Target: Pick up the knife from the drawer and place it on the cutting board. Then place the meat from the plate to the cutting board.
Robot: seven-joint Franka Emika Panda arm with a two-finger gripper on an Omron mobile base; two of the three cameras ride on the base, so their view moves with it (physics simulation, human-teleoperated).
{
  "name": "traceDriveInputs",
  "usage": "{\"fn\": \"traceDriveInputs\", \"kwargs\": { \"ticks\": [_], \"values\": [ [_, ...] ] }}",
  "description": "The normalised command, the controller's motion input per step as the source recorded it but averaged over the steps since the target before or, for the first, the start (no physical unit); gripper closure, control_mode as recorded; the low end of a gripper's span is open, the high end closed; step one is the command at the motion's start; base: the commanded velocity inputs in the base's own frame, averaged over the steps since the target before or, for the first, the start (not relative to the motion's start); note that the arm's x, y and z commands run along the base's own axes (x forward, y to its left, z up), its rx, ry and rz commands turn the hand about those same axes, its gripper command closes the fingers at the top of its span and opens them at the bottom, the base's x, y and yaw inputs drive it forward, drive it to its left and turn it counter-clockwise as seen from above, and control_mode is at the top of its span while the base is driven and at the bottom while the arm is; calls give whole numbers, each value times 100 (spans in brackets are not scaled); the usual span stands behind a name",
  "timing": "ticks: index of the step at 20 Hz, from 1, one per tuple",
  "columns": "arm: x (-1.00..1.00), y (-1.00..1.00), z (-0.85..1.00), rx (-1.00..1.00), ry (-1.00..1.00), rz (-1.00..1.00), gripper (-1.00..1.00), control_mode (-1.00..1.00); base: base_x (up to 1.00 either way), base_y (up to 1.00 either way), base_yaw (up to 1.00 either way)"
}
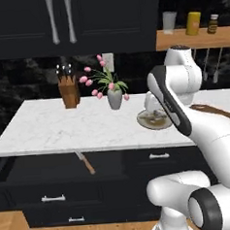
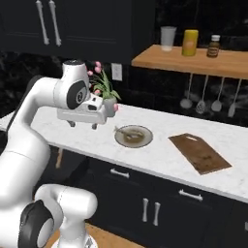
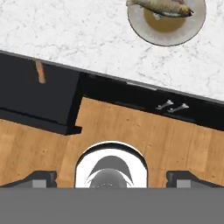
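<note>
The knife (image 1: 85,162), brown handle toward the front and blade angled back under the counter edge, lies inside the open black drawer (image 1: 53,177) below the white marble counter (image 1: 64,128); from the hand camera its handle (image 3: 40,72) shows as a short brown bar in the drawer's dark interior (image 3: 39,94). On the counter to the right sits the round grey-rimmed plate (image 2: 145,138), with the pale strip of meat (image 3: 162,7) lying across its olive-brown centre. Further right, well apart from the plate, the brown cutting board (image 2: 199,153) lies flat and bare on the marble. The gripper (image 2: 83,125) hangs above the floor in front of the counter, held level on the white arm (image 1: 170,101); its two dark fingertips (image 3: 41,178) stand far apart at the bottom corners of the hand camera's frame, spread wide with nothing between them. Behind, a knife block (image 1: 68,91) and a grey vase of pink tulips (image 1: 113,95) stand near the wall, and a cup (image 2: 167,38), a yellow canister (image 2: 190,42) and a small dark jar (image 2: 213,46) line the wooden shelf (image 2: 193,60).
</note>
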Motion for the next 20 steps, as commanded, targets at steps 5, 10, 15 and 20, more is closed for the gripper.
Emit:
{"fn": "traceDriveInputs", "kwargs": {
  "ticks": [5,10,15,20],
  "values": [
    [0,0,0,0,0,0,-100,100,-5,0,92],
    [0,0,0,0,0,0,-100,100,-7,-3,90],
    [0,0,0,0,0,0,-100,100,28,-32,70],
    [0,0,0,0,0,0,-100,100,-11,-91,46]
  ]
}}
